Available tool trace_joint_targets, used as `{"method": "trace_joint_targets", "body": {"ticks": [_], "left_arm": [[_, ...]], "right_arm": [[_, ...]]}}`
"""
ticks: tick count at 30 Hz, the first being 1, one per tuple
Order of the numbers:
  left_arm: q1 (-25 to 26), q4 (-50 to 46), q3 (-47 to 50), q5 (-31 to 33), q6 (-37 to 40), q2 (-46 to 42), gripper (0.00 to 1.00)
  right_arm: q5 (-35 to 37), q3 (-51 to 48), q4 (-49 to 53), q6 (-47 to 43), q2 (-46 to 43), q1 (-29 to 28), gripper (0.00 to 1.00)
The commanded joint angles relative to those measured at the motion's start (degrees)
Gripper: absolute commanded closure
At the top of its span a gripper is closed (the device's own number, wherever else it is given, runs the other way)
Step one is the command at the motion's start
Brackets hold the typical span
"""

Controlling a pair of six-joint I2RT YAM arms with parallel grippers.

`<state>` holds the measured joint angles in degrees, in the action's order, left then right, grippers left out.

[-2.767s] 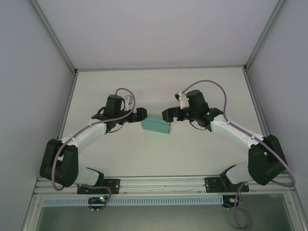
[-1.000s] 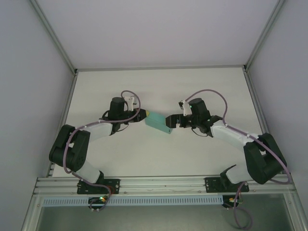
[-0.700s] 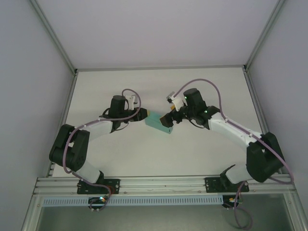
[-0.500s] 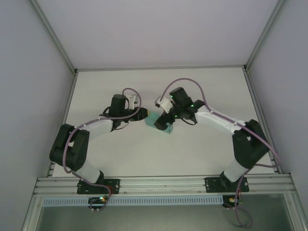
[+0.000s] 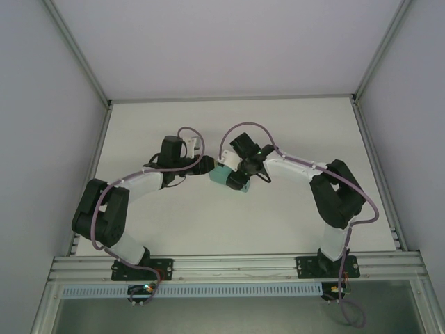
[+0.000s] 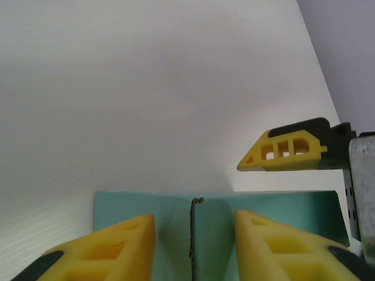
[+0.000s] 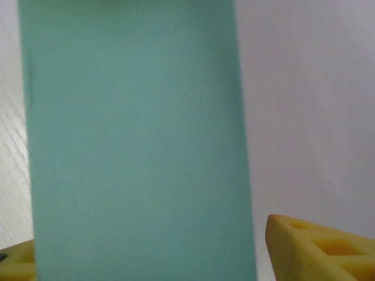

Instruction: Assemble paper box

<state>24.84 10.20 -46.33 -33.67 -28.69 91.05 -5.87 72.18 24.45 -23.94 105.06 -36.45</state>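
Observation:
The paper box (image 5: 224, 178) is a small teal-green open box lying on the white table (image 5: 278, 132) at the middle. My left gripper (image 5: 206, 165) is at its left end. In the left wrist view this gripper (image 6: 194, 216) is open, its yellow fingers (image 6: 117, 243) spread over a box face (image 6: 217, 211) that has a seam down its middle. My right gripper (image 5: 235, 174) hangs over the box from the right. In the right wrist view it (image 7: 146, 249) is open and straddles the box (image 7: 135, 146), with a gap beside the right finger (image 7: 322, 246).
A yellow finger of the right gripper (image 6: 287, 153) reaches in just beyond the box in the left wrist view. Grey walls and a metal frame (image 5: 229, 99) close the table at the back and sides. A rail (image 5: 236, 264) runs along the near edge.
My right arm has swung left from the box's right end and turned over the top of the box. The left gripper has stayed at the left end.

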Motion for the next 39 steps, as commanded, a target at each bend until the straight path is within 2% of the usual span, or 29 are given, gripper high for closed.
{"method": "trace_joint_targets", "body": {"ticks": [1,3,4,6,8,10,15,18,20,23,29,33,35,39], "left_arm": [[0.58,-7.71,0.72,1.19,0.86,0.41,0.58],[0.56,-7.86,0.23,1.17,0.78,-0.37,0.54],[0.56,-8.15,-0.12,1.33,0.70,-0.88,0.45],[0.47,-9.15,-0.76,1.93,0.91,-2.18,0.38],[0.34,-9.89,-0.86,2.91,0.53,-4.56,0.22],[-0.03,-10.89,-0.36,4.92,0.00,-8.09,0.01],[-0.64,-21.16,1.70,19.10,-0.40,-19.65,0.00],[-2.83,-27.56,3.79,26.31,-1.06,-26.59,0.00],[-3.42,-29.23,6.24,27.50,-1.63,-31.24,0.00],[-3.77,-30.29,9.45,27.08,-2.59,-37.11,0.00],[-4.01,-34.13,11.24,28.63,-2.58,-43.59,0.00],[-4.09,-34.67,11.08,28.40,-2.56,-44.03,0.00],[-4.08,-34.80,10.86,28.44,-2.56,-44.02,0.00],[-4.09,-35.31,10.10,28.21,-1.93,-44.09,0.00]], "right_arm": [[3.32,1.34,0.52,-0.93,1.60,-0.37,0.48],[4.76,1.25,0.45,-0.73,1.86,-0.62,0.59],[5.52,1.21,0.43,-0.64,1.86,-0.78,0.62],[7.25,0.93,0.29,-0.02,1.57,-0.97,0.66],[10.02,0.52,-0.39,0.94,0.54,-1.17,0.68],[14.30,-0.52,-1.97,1.60,-1.13,-1.34,0.68],[32.48,-3.12,-7.08,0.84,-3.74,-1.69,0.68],[45.89,-3.93,-10.99,-2.82,-1.01,-1.86,0.67],[53.32,-2.42,-10.01,-3.60,2.91,-1.87,0.62],[62.25,2.45,-3.21,-0.22,9.42,-2.53,0.62],[62.71,8.65,8.55,11.52,14.68,-5.26,0.58],[61.45,15.76,22.70,22.98,18.20,-7.02,0.43],[60.91,16.62,24.58,25.45,18.76,-7.67,0.29],[53.48,15.05,23.19,25.89,16.40,-8.44,0.16]]}}
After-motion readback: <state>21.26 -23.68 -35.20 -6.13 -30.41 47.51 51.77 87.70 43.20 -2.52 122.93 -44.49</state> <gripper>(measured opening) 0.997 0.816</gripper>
